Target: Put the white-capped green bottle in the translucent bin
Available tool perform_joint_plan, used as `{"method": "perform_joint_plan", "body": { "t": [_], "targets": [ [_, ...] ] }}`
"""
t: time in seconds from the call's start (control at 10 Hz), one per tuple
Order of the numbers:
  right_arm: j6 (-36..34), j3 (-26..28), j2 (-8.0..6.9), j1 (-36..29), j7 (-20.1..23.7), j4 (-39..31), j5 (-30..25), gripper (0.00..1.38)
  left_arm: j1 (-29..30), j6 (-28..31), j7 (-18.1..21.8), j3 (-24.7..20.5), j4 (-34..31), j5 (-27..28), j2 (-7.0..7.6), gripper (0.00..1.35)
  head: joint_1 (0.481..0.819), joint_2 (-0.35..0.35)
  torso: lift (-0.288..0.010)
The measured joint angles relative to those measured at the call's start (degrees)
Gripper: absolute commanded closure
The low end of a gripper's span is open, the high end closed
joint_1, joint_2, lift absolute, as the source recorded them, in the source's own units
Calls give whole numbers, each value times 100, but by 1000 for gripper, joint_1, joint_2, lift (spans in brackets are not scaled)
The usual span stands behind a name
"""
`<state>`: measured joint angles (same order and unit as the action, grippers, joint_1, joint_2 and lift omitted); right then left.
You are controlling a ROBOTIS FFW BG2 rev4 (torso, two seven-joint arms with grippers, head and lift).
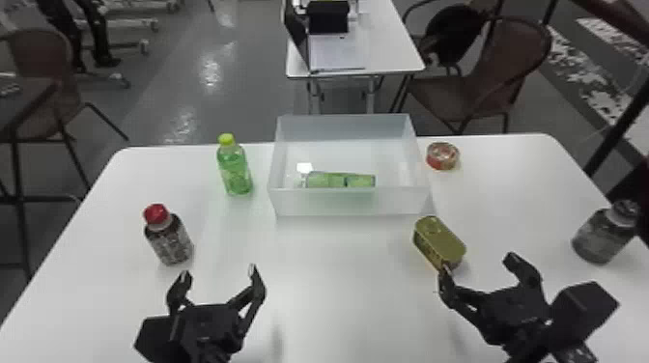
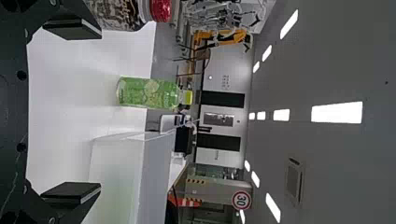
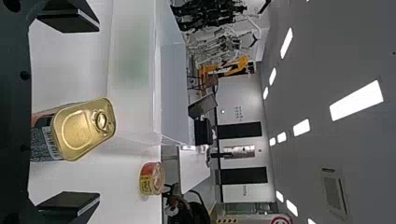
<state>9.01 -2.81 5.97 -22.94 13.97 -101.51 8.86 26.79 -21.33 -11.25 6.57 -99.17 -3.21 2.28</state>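
One translucent bin (image 1: pixel 299 203) was noted on the worktop (image 1: pixel 338 285); inside, one white-capped green bottle (image 1: pixel 338 180) was seen lying, long axis left-right, cap end left. Three upright bottles were counted outside: yellow-capped bottle (image 1: pixel 235 169), red-capped bottle (image 1: pixel 169 241), dark bottle (image 1: pixel 601 239); plus two tins, gold tin (image 1: pixel 439 241) and round tin (image 1: pixel 442 156). Left end effector (image 1: pixel 218 274) and right end effector (image 1: pixel 478 264) were held open.

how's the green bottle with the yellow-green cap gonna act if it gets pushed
The green bottle stands upright, taller than it is wide, so a push near its yellow-green cap would probably tip it. Once down, its rounded body would likely roll. The see-through walls look like plastic, so they may give a little under a squeeze.
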Motion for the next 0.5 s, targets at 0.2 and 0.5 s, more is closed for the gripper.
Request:
{"method": "perform_joint_plan", "body": {
  "t": [0.2, 0.5],
  "targets": [
    [72, 0, -28, -37, -164, -33, -100, 32, 2, 18, -8, -19, -23, 122, 0, 150, 695, 52, -114],
    [143, 0, -82, -211, -650, -112, -159, 33, 74, 104, -134, -81, -103, 338, -89, 150, 695, 38, -114]
  ]
}}
